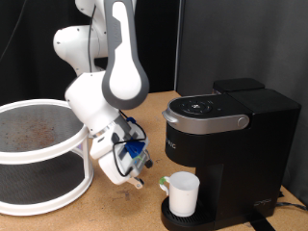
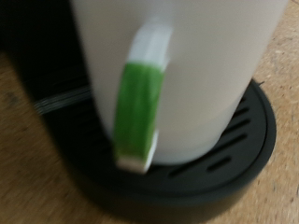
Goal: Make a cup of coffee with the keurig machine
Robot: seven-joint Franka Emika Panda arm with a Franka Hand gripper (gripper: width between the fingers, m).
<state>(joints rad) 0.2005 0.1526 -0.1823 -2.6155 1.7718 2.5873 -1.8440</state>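
The white cup (image 1: 183,193) stands upright on the round drip base (image 1: 169,219) of the black keurig machine (image 1: 231,135), whose lid is down. My gripper (image 1: 144,176) hangs low at the exterior view's left of the cup and points towards it. The wrist view is filled by the cup (image 2: 215,65) on the black drip base (image 2: 234,154). A green curved strip with white edges (image 2: 138,103) is the cup's handle. My fingers do not show in the wrist view.
A white round wire rack (image 1: 38,154) with two tiers stands on the wooden table (image 1: 106,212) at the exterior view's left. The white arm (image 1: 115,67) rises behind the gripper. A black curtain hangs behind.
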